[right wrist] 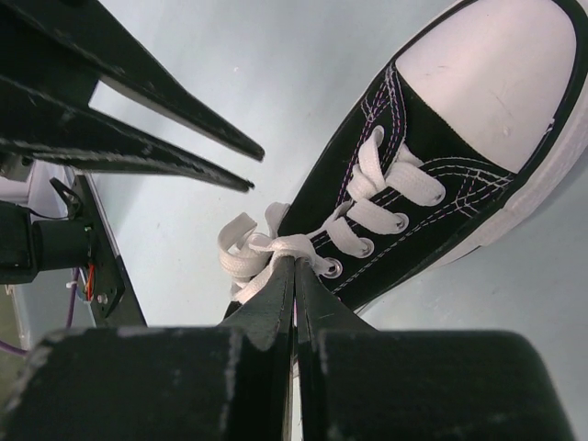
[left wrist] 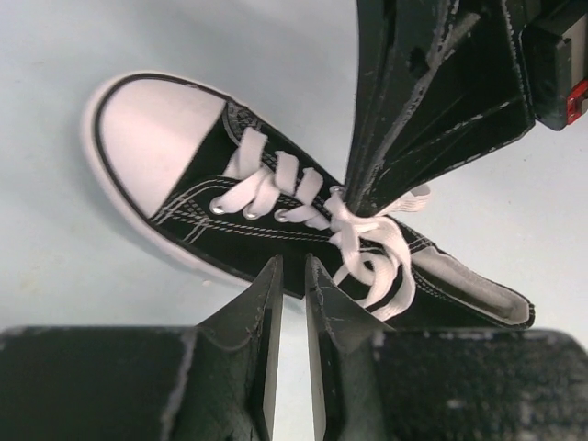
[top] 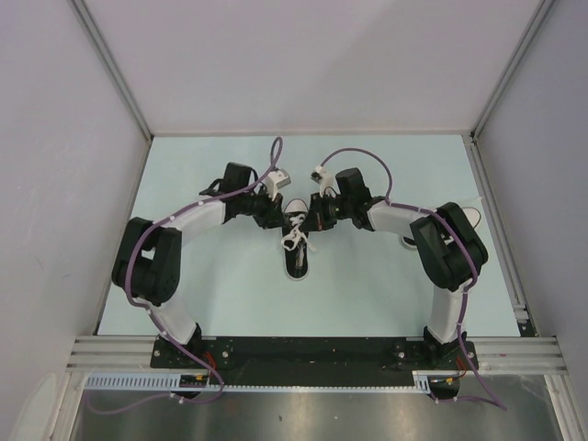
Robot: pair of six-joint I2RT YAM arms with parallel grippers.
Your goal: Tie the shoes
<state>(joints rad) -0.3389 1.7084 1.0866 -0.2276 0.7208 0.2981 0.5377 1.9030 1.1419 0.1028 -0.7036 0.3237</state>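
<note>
Pale surface (top: 367, 294) walled by white panels on three sides. From above: shoe (top: 296, 246) near the middle, well clear of every edge, open room toward the near corners; left end effector (top: 276, 213) and right end effector (top: 312, 216) crowding it from either side. From the left wrist: narrowly parted, gripping nothing, tips just beside the sole rim; white toe cap plain here. From the right wrist: pinched tight on the laces (right wrist: 248, 248) at the tangled loops, a grip unreadable from above.
</note>
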